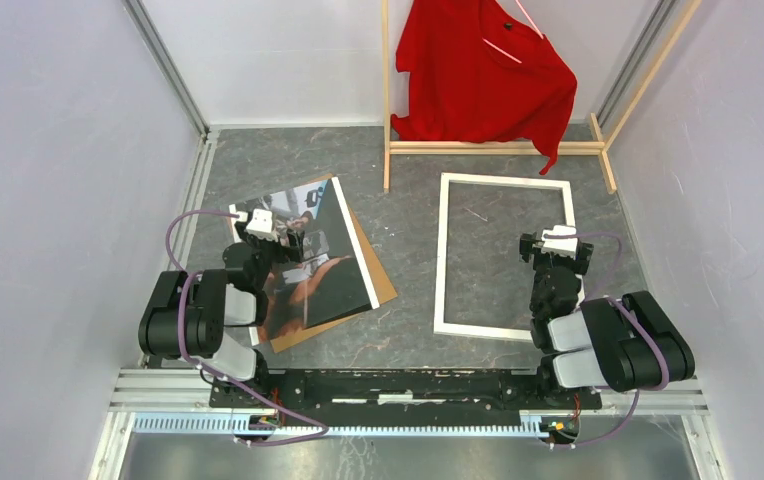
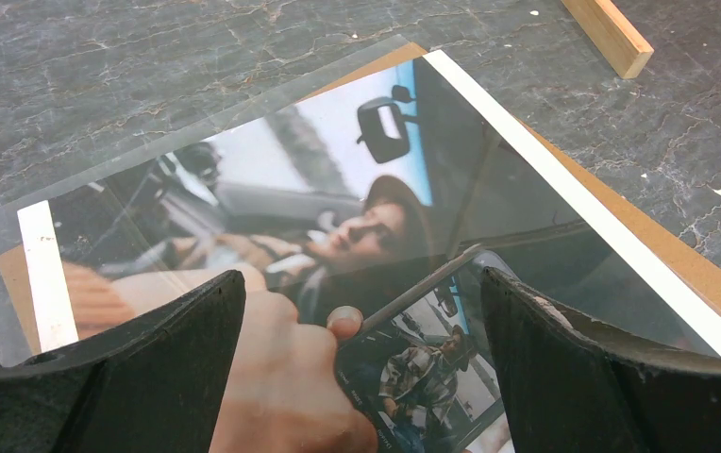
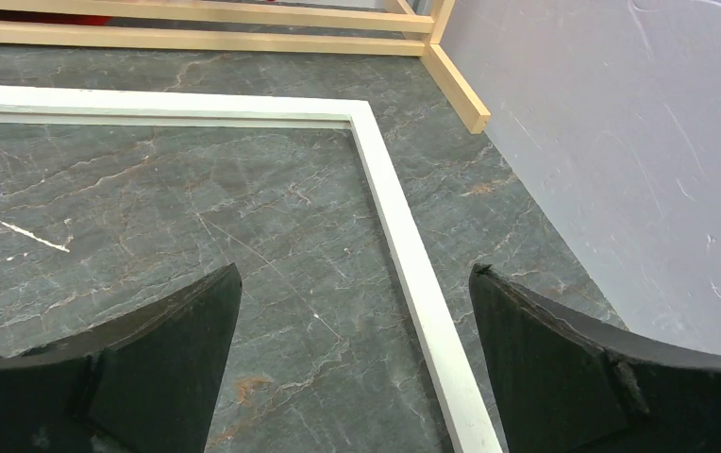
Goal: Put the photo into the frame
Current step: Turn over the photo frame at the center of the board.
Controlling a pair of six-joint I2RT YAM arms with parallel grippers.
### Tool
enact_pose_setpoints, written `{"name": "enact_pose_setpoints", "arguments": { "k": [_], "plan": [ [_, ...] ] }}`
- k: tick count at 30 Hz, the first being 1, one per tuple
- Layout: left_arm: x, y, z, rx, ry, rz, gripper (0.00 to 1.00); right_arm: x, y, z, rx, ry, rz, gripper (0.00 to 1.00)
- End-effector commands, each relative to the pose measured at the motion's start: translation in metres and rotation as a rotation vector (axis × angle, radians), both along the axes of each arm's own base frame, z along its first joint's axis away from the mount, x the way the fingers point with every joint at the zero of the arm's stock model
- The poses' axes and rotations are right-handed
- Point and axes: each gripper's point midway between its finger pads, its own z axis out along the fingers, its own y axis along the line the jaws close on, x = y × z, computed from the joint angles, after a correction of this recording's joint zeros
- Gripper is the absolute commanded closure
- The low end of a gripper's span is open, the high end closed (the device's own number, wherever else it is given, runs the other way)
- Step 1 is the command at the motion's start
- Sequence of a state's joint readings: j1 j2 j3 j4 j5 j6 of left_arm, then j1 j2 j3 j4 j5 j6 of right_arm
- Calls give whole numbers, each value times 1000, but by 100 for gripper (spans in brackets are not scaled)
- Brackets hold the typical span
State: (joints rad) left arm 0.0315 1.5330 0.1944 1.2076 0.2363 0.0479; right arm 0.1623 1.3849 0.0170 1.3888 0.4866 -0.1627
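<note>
Photo (image 1: pixel 313 250): face up on brown board (image 1: pixel 385 288), counter (image 1: pixel 408 200) left.
Frame (image 1: pixel 442 250): flat, counter right, apart from photo.
Left claw (image 2: pixel 361 283): wide open above photo.
Right claw (image 3: pixel 355 278): wide open over frame's right side, empty.
Shirt rack (image 1: pixel 498 148): rear.

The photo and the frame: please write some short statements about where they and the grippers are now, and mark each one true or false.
1. The photo lies inside the frame. False: it lies apart from the frame, to its left, on a brown board.
2. The left gripper and the right gripper are both open and hold nothing. True.
3. The frame lies flat on the table, whose surface shows inside it. True.
4. The right gripper is above the photo. False: it is above the frame's right side, and the left gripper is above the photo.
5. A red shirt hangs on the wooden rack beyond the frame. True.
</note>
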Motion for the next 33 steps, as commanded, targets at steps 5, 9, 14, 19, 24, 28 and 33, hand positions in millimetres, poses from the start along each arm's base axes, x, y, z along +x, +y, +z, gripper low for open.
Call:
{"name": "enact_pose_setpoints", "arguments": {
  "k": [5, 9, 14, 19, 24, 28, 33],
  "plan": [
    [5, 3, 14, -10, -55, 21, 0, -26, -3, -25, -21, 71, 9, 2],
    [6, 3, 14, -10, -54, 20, 0, -26, -4, -24, -21, 68, 8, 2],
    [20, 12, 25, -35, -9, 61, 0, -16, -23, -23, 61, 158, -184, 2],
    [44, 20, 46, -6, 148, 73, 0, 23, -18, -4, 317, 228, -343, 2],
    [43, 18, 72, -33, 187, 43, 0, 52, 22, -3, 418, 471, -218, 2],
    [41, 16, 88, -80, 236, 1, 0, 53, 85, -2, 413, 456, 82, 2],
    [41, 15, 89, -165, 349, -29, 0, 44, 151, -5, 258, 568, 161, 2]
  ]
}}
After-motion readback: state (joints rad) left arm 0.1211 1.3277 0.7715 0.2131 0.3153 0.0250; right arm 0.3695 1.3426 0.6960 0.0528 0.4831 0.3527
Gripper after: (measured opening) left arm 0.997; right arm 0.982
